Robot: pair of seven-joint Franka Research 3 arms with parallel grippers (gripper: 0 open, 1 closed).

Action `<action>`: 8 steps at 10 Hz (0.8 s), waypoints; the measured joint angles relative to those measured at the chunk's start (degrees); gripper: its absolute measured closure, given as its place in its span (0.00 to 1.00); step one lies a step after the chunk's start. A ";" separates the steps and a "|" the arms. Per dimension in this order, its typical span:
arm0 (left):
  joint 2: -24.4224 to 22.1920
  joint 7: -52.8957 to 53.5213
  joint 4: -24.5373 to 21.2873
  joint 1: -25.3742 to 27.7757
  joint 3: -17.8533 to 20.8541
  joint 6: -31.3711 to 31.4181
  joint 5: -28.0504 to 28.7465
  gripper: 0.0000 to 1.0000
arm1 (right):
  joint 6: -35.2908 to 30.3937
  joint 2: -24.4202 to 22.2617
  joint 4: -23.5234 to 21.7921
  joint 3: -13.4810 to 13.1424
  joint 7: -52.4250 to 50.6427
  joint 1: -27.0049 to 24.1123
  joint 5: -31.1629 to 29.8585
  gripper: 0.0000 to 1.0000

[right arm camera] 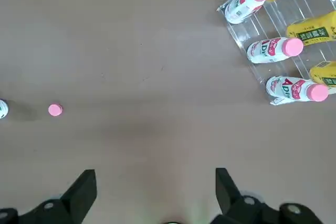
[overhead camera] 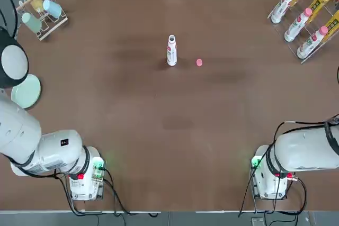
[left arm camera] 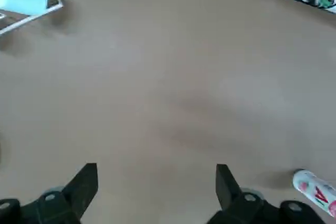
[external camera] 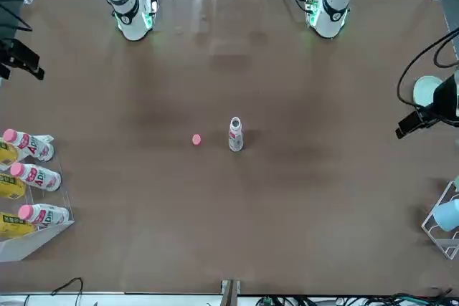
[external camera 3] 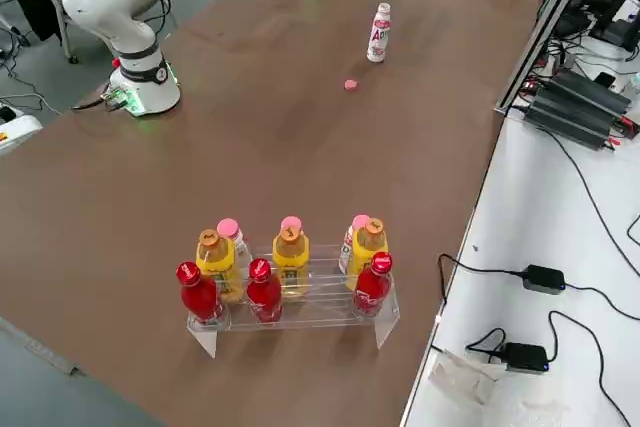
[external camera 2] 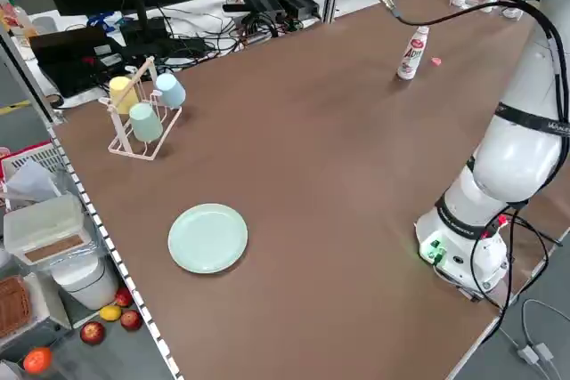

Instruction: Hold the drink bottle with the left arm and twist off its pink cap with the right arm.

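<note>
Apparently the pink cap (overhead camera: 199, 62) is already off, lying beside the upright bottle (overhead camera: 171, 51) mid-bench. Both claws, left (left arm camera: 156, 192) and right (right arm camera: 156, 195), hang apart over the bench (overhead camera: 132, 130). I'd grip the bottle's waist gently; it's likely light, slippery and tippy.

Both arms hold their tools (left arm camera: 156, 195) (right arm camera: 156, 198) open, apart.

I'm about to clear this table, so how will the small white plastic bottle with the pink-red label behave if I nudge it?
The small white plastic bottle may tip easily, since it stands upright, tall and slim. Once down, its round body would probably roll. It looks fairly stiff, and being uncapped, it might spill anything inside.
</note>
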 joint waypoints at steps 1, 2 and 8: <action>-0.46 0.04 0.13 -0.04 0.00 -0.01 -0.27 0.01 | 0.00 0.00 0.03 0.00 0.00 0.00 0.00 0.00; -1.02 0.03 0.13 -0.14 0.11 -0.14 -0.37 0.01 | 0.00 0.00 0.04 0.02 0.00 0.00 -0.01 0.00; -2.53 13.28 0.09 -0.24 0.95 -3.24 2.38 0.01 | 0.00 0.00 0.16 -0.39 0.00 -0.06 -0.02 0.00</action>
